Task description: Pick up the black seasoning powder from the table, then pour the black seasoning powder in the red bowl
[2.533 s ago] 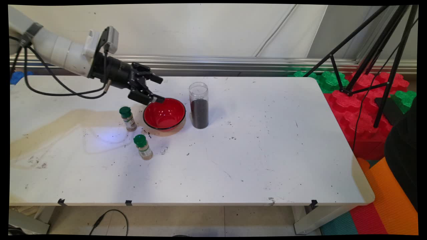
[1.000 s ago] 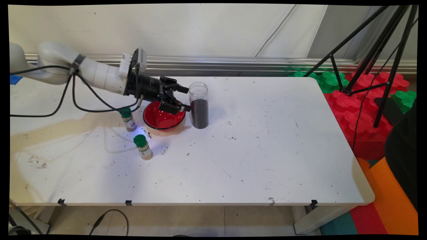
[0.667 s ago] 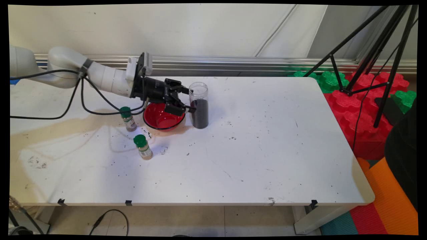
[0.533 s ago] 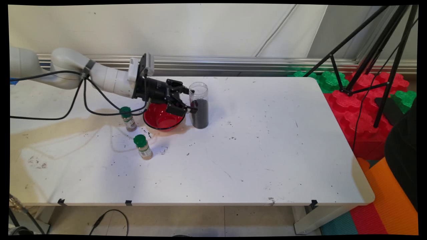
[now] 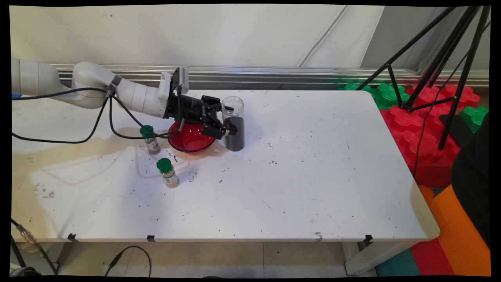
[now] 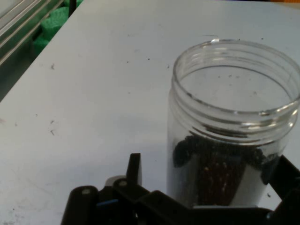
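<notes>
The white worktop [image 5: 297, 172] fills most of the main view, speckled with dark crumbs and stained tan toward the left. At the right edge of the frame lie red, green and orange foam blocks [image 5: 426, 129], with a black tripod [image 5: 442, 58] standing over them.

The white arm [image 5: 117, 88] reaches in from the left edge, black cables looping beneath it, and lies nearly level above the worktop. Its gripper [image 5: 229, 119] sits left of centre in the upper half of the frame, with the fingers [image 5: 231, 132] spread apart on either side of the clear jar [image 5: 233, 123]; one passes in front of the jar and the other reaches its far side near the rim. The fingers look open and astride the jar, but I cannot tell whether they touch the glass.

In the hand view the clear jar [image 6: 232, 126] stands upright and lidless at right, its lower part filled with dark grains.

The red bowl [image 5: 191, 139] sits just left of the jar, under the gripper's body. Two small green-capped spice bottles stand upright: one [image 5: 150, 139] just left of the bowl, the other [image 5: 168, 172] nearer the camera.
</notes>
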Action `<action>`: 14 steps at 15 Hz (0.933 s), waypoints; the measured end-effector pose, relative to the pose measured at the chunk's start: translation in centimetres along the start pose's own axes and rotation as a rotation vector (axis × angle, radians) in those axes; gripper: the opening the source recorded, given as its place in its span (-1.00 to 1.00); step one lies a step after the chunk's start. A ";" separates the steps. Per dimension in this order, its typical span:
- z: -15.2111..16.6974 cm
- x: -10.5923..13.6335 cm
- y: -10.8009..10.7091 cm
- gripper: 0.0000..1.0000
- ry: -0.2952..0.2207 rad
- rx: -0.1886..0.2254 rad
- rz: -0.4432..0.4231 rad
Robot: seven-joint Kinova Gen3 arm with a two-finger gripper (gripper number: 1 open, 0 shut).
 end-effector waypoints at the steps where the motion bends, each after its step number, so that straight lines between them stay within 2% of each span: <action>1: 0.2 -0.1 0.0 1.00 0.000 -0.001 0.003; 2: 0.3 -0.2 0.0 1.00 0.001 -0.002 0.005; 3: 0.5 -0.2 0.0 -1.00 0.002 -0.003 0.008; 14: 0.5 0.2 0.0 -1.00 0.032 -0.003 0.003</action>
